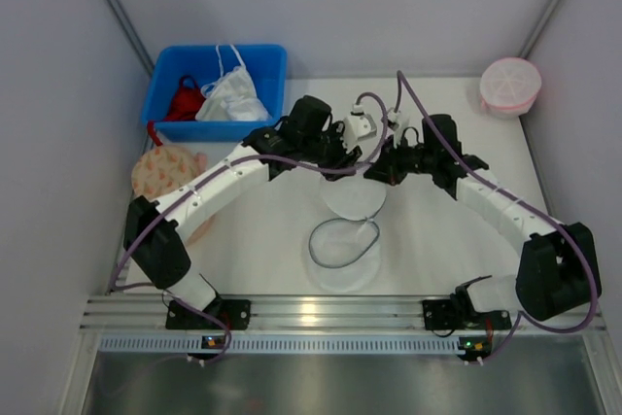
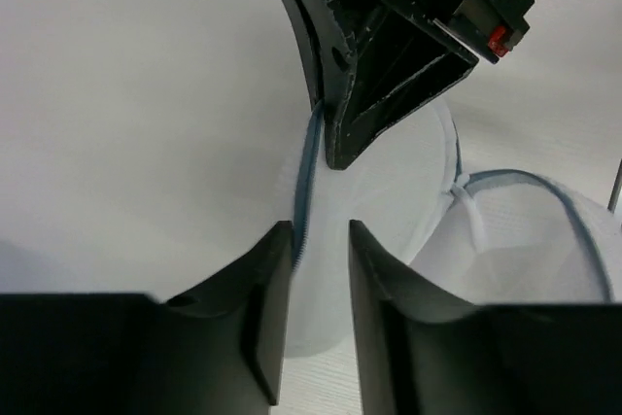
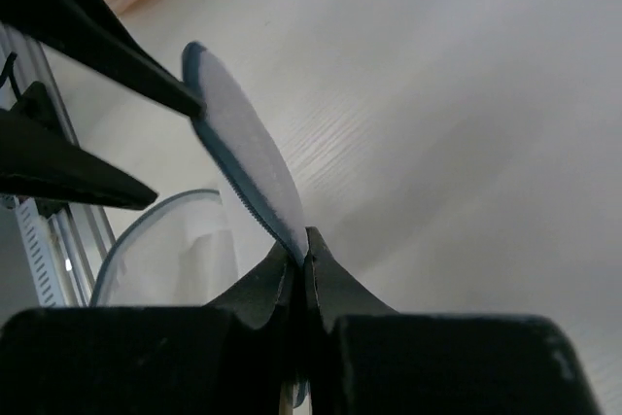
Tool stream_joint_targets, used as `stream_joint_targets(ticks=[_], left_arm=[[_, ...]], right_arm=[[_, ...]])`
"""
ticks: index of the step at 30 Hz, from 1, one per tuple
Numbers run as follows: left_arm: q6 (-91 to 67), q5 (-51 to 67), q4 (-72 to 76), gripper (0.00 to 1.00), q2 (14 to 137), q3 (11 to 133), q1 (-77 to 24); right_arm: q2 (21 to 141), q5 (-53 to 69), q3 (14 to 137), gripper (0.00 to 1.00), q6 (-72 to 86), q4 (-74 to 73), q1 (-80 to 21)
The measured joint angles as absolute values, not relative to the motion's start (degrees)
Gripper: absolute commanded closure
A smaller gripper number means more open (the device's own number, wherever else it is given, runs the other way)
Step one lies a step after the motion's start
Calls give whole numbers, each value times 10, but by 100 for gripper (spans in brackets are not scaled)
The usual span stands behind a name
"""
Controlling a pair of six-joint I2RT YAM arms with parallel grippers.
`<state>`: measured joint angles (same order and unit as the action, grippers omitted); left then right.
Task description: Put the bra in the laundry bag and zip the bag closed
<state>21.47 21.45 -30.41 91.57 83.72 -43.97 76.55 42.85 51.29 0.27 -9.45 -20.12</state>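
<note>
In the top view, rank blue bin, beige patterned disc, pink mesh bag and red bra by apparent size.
1. blue bin
2. beige patterned disc, partly hidden by the left arm
3. pink mesh bag, nearly the disc's size, so unsure
4. bra

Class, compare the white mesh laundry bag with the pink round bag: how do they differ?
The laundry bag is white, mid-table; the pink bag sits in the far right corner. The laundry bag's flap is lifted, pinched by the right gripper; the pink bag is untouched. Both are round.
</note>
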Motion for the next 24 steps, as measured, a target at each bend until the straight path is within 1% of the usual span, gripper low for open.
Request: stream_joint_targets(ticks=[2,3,4,10,12,13,16,19,24], left_arm=[[166,212,-302,48,915,841,-427],[137,211,-302,40,914,841,-414],[115,211,-302,36,912,840,-398],[2,212,-300,33,863,800,-291],[-24,220,-300,32,851,790,-287],[-42,231,-300,28,849,788,-290],[-90,261,-297,23,856,777,-297],[-134,289,-282,22,877,760,-300],[-165,289,-263,23,927,755,-307]], right_arm=[[765,409,521,100,18,-96,-197],[764,400,527,100,31,-95,-191],[762,392,532,100,41,-92,-185],[726,339,555,100,111,-67,-133],[715,317,556,100,132,-55,-126],[712,305,556,100,141,-51,-124],[712,270,556,100,173,-51,-119],[713,245,556,100,198,-50,-105],[729,177,566,100,230,-51,-85]])
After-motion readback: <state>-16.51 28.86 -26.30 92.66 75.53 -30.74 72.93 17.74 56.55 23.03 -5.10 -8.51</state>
